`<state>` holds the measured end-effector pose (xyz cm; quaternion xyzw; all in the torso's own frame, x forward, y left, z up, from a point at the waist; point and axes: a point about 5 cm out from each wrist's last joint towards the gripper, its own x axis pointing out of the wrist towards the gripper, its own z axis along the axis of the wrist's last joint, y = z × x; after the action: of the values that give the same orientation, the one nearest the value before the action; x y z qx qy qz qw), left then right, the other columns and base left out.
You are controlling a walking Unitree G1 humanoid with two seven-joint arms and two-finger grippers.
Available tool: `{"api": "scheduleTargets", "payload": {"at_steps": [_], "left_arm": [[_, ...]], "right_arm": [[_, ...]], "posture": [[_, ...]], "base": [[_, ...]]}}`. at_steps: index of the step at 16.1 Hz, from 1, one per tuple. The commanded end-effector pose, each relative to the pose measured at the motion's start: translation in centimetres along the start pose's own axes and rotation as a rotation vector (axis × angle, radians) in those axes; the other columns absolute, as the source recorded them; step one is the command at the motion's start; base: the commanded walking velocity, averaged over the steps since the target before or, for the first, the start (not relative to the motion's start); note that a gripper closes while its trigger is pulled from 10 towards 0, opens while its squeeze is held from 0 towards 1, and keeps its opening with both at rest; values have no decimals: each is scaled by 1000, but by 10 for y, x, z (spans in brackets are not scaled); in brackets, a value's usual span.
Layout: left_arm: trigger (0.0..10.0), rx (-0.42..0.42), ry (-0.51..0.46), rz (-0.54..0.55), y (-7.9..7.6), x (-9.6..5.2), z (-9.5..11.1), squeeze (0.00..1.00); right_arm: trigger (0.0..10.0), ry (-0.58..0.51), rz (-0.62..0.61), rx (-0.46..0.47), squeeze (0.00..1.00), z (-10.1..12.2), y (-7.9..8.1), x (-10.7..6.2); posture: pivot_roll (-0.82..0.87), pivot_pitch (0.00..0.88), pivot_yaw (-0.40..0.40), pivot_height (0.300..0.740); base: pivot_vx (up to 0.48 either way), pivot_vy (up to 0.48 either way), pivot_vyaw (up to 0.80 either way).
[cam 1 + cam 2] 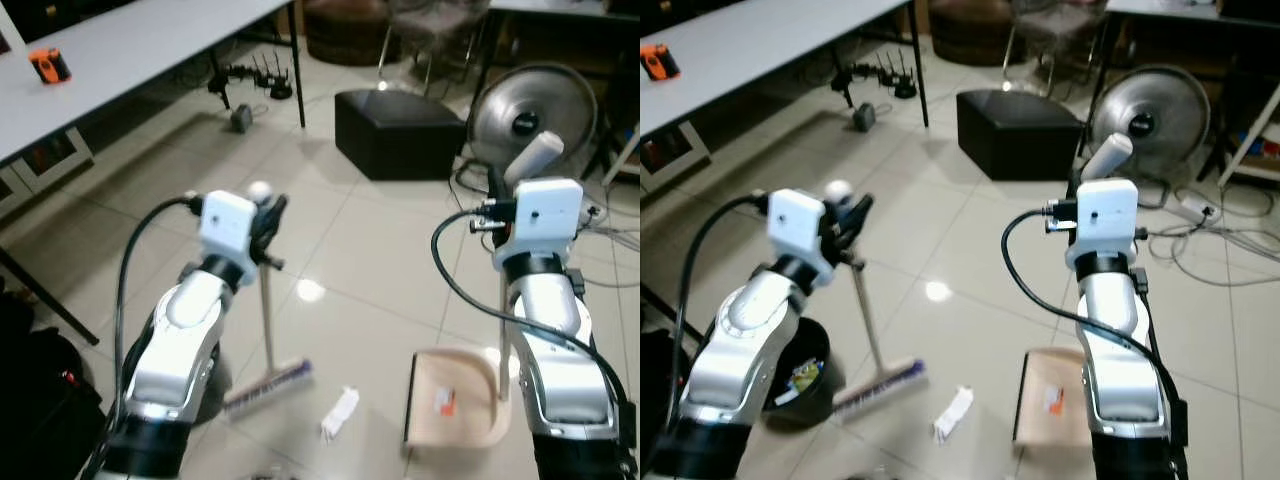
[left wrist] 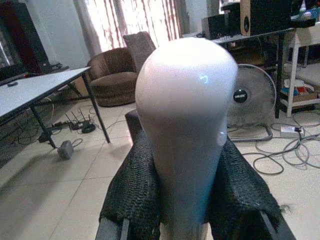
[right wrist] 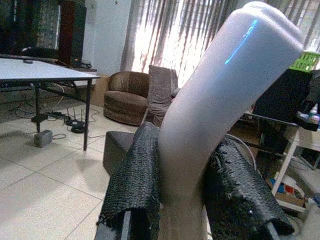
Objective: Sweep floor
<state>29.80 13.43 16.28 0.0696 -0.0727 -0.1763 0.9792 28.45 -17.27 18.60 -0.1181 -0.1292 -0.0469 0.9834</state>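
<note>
Below, my left hand [image 1: 268, 218] is clenched on the broom [image 1: 266, 330] handle's rounded top, bristles resting on the tiled floor [image 1: 350, 250]. My right hand [image 1: 522, 190] grips the dustpan [image 1: 455, 398] handle, pan on the floor. White litter [image 1: 340, 412] lies between broom head and pan.
</note>
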Motion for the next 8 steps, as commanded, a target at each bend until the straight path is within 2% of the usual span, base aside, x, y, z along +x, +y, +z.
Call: {"api": "scheduleTargets", "payload": {"at_steps": [1,6,8], "left_arm": [[10000,21,-20,2,1,8,3,0],[10000,-65,-23,70,-9,27,-5,0],[10000,-78,-66,137,-11,34,-6,0]], "right_arm": [[10000,-46,37,43,0,3,9,3],[10000,-68,41,-12,0,-16,1,3],[10000,-89,64,-26,0,-24,-2,5]], "posture": [[13,104,85,740],[29,191,127,740],[45,257,148,740]], "base": [[0,0,0],[0,0,0],[0,0,0]]}}
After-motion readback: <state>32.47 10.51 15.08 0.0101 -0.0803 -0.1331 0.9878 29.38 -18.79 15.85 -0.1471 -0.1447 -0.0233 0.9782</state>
